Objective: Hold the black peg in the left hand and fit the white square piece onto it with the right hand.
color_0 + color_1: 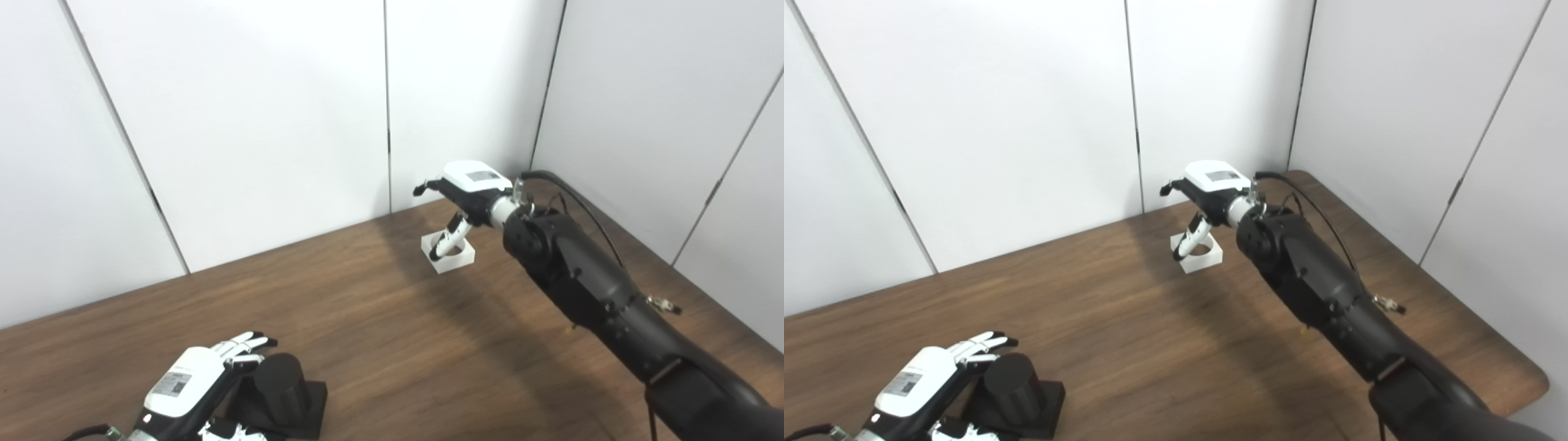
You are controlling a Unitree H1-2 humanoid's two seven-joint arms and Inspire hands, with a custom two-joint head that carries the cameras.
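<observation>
Under the right hand [468, 190] lies the white square piece [448, 251], thumb across its hole.

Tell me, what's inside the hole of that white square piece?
A finger of the right hand passes over the white square piece, not into its hole; the fingertip is in view, and only the table shows through the hole.

Labels on both hands [184, 383] unreadable (blurred).
</observation>
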